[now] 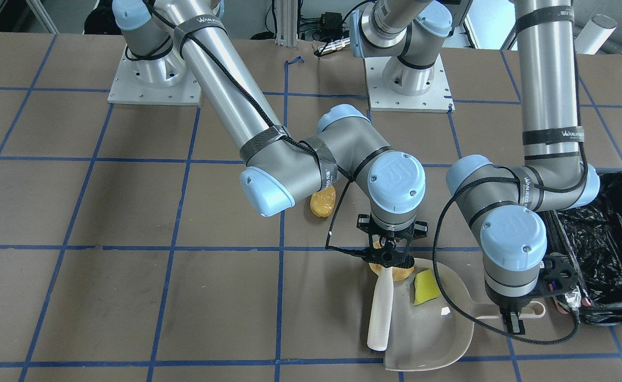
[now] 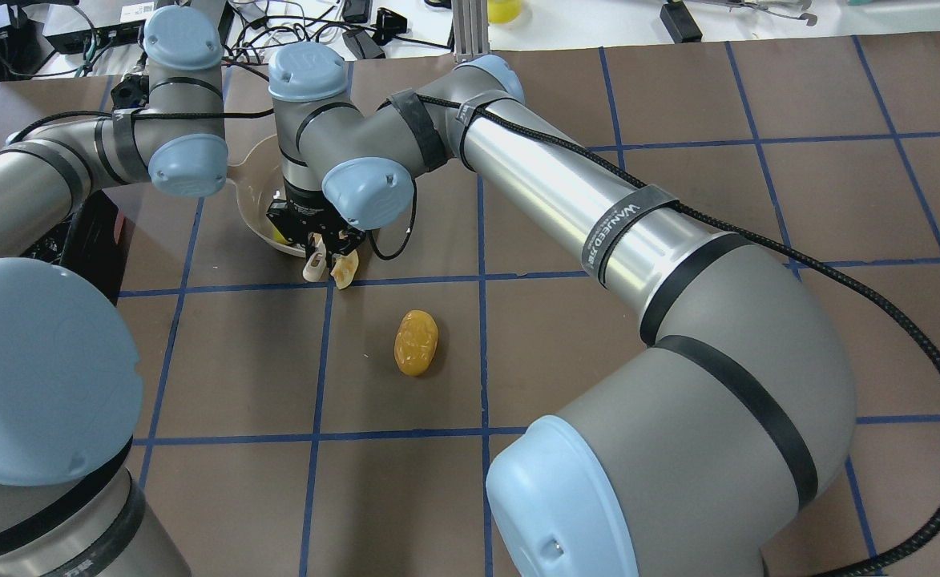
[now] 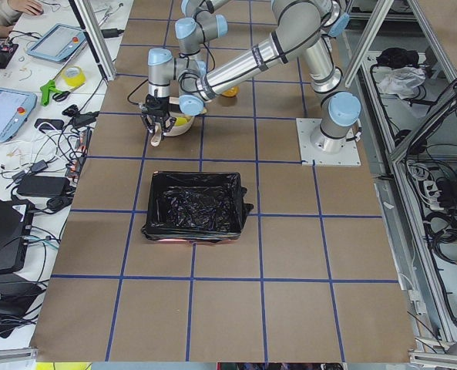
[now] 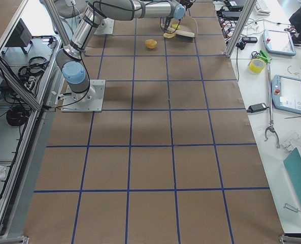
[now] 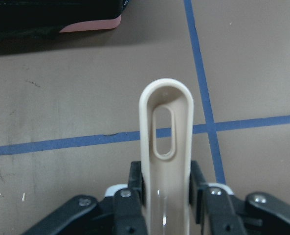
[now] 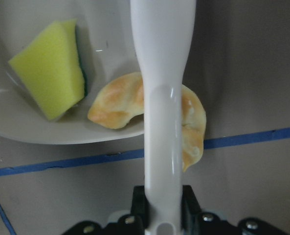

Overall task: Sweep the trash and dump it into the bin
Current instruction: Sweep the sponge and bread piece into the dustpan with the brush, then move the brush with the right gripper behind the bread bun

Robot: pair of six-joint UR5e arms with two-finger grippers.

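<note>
The yellow sponge wedge (image 1: 426,286) lies inside the beige dustpan (image 1: 432,334); it also shows in the right wrist view (image 6: 49,83). The tan croissant piece (image 6: 120,103) lies across the dustpan's lip, half on the table, under a white long-handled tool (image 1: 380,313). My right gripper (image 1: 390,260) is shut on that tool. The golden-brown potato lump (image 2: 416,342) sits alone on the table, apart from the dustpan. My left gripper (image 5: 165,191) is shut on the dustpan handle (image 5: 165,142). The black-lined bin (image 1: 607,249) stands just beside the left arm.
The bin's pink edge (image 5: 91,24) shows just beyond the dustpan handle. Both arm bases (image 1: 154,79) stand at the table's far side. Blue tape lines grid the brown table (image 1: 104,297). Side benches hold tablets and cables.
</note>
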